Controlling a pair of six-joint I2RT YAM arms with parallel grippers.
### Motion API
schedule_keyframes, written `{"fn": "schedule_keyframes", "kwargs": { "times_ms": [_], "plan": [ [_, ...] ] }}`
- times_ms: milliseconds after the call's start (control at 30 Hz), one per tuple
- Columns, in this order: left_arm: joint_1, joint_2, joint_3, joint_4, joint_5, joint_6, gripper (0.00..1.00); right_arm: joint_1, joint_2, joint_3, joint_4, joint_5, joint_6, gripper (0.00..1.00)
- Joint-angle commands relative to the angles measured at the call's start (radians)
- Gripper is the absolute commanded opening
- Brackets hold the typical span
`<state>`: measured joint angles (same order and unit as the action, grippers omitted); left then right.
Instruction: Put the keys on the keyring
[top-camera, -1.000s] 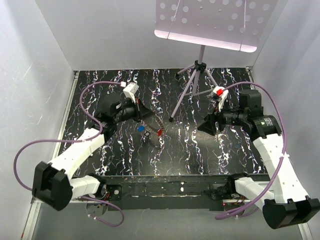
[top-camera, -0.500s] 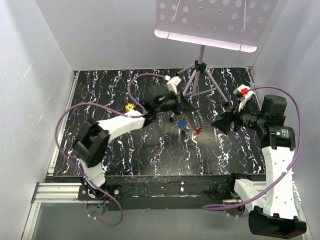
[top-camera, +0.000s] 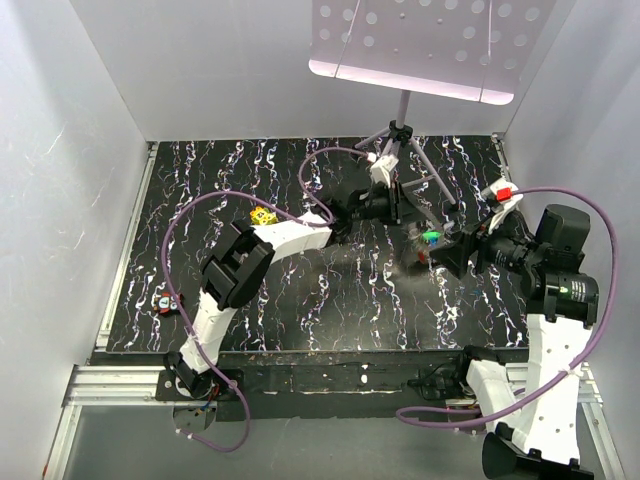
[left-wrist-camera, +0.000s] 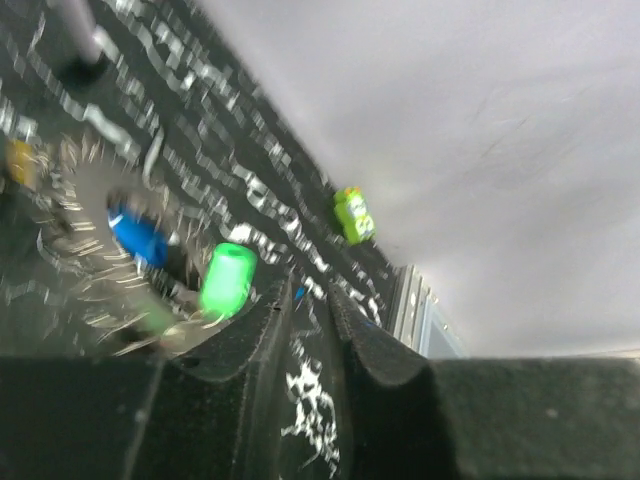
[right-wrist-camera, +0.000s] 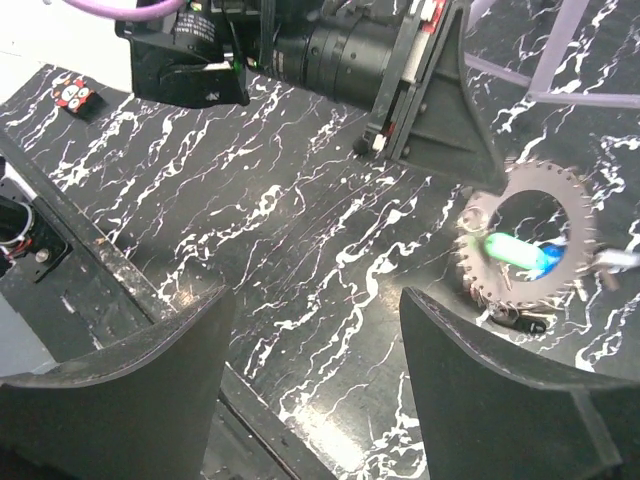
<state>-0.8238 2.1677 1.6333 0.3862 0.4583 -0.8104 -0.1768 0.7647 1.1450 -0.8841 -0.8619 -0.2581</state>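
- Right wrist view: the ring (right-wrist-camera: 583, 225) shows as a silvery loop with a jagged, toothed-looking rim, smeared by blur. It sits over the table (right-wrist-camera: 300, 230), right of centre.
- The keys (right-wrist-camera: 500, 247) are bunched at the ring. A green head and a blue head lie across its opening, and a pale shaft sticks out to the right. Dark shapes just below the ring are too blurred to name.
- The left tool (left-wrist-camera: 307, 295) has its fingers pressed almost together, with only a thin slit between them. In the right wrist view its tip meets the ring's upper-left rim, so it looks to be pinching the ring. The contact point itself is hidden behind a finger.
- Left wrist view: the ring runs behind the left finger and is partly cut off. Green, blue and orange heads show, the orange one at the picture's left edge, all soft with blur.
- The right tool (right-wrist-camera: 315, 300) is spread wide and holds nothing. It is near the ring but apart from it.
- Top view: the ring and keys are a small blur between the two tools, below the tripod (top-camera: 400, 140). Only the green head reads clearly there.
- A green block (left-wrist-camera: 353, 213) lies near the wall, its markings unreadable.
- A yellow block (top-camera: 262, 215) sits beside the left arm, and a small red-and-white piece (top-camera: 167, 302) sits near the table's left edge. Both are well apart from the ring.
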Motion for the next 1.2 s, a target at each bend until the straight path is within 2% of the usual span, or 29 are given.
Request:
{"fn": "schedule_keyframes", "kwargs": {
  "times_ms": [0, 133, 267, 367, 467, 500, 533, 567, 600, 633, 667, 700, 767, 833, 867, 967, 1167],
  "plan": [
    [-0.003, -0.037, -0.16, -0.032, 0.016, 0.077, 0.24, -0.007, 0.019, -0.034, -0.035, -0.045, -0.003, 0.75],
    [-0.021, -0.132, -0.309, -0.021, -0.003, 0.137, 0.43, -0.007, 0.047, -0.037, -0.087, -0.065, -0.03, 0.74],
    [-0.069, -0.352, -0.423, -0.13, -0.116, 0.293, 0.57, -0.007, 0.053, -0.03, -0.142, -0.019, -0.081, 0.74],
    [-0.112, -0.561, -0.492, -0.243, -0.223, 0.427, 0.59, -0.007, 0.05, -0.027, -0.159, 0.046, -0.116, 0.74],
    [-0.127, -0.773, -0.622, -0.299, -0.341, 0.499, 0.64, -0.009, 0.048, -0.019, -0.162, 0.106, -0.124, 0.75],
    [-0.127, -0.86, -0.679, -0.322, -0.389, 0.516, 0.68, -0.013, 0.047, -0.018, -0.161, 0.121, -0.118, 0.77],
    [-0.129, -0.955, -0.735, -0.348, -0.442, 0.542, 0.78, -0.018, 0.041, -0.018, -0.151, 0.139, -0.106, 0.78],
    [-0.123, -1.038, -0.783, -0.377, -0.542, 0.554, 0.93, -0.024, 0.041, -0.018, -0.135, 0.159, -0.078, 0.79],
    [-0.107, -1.139, -0.84, -0.413, -0.599, 0.554, 0.98, -0.03, 0.036, -0.018, -0.118, 0.188, -0.043, 0.79],
    [-0.068, -1.237, -0.904, -0.452, -0.615, 0.538, 0.98, -0.038, 0.033, -0.021, -0.093, 0.226, 0.006, 0.8],
    [0.021, -1.314, -0.935, -0.492, -0.566, 0.515, 0.98, -0.046, 0.031, -0.022, -0.072, 0.251, 0.047, 0.81],
    [0.125, -1.391, -0.958, -0.545, -0.421, 0.487, 0.98, -0.055, 0.028, -0.025, -0.053, 0.276, 0.08, 0.82],
    [0.39, -1.482, -0.96, -0.654, -0.223, 0.459, 0.98, -0.067, 0.024, -0.03, -0.024, 0.307, 0.137, 0.84],
    [0.552, -1.505, -0.919, -0.778, -0.109, 0.491, 0.98, -0.073, 0.018, -0.03, -0.006, 0.328, 0.175, 0.85],
    [0.595, -1.49, -0.884, -0.832, -0.089, 0.514, 0.98, -0.078, 0.016, -0.03, 0.002, 0.331, 0.189, 0.86],
    [0.624, -1.404, -0.769, -0.963, -0.096, 0.562, 0.98, -0.085, 0.013, -0.028, 0.01, 0.337, 0.217, 0.87],
    [0.624, -1.258, -0.554, -1.017, 0.023, 0.518, 0.98, -0.099, 0.019, 0.004, -0.01, 0.317, 0.214, 0.88]
  ]
}}
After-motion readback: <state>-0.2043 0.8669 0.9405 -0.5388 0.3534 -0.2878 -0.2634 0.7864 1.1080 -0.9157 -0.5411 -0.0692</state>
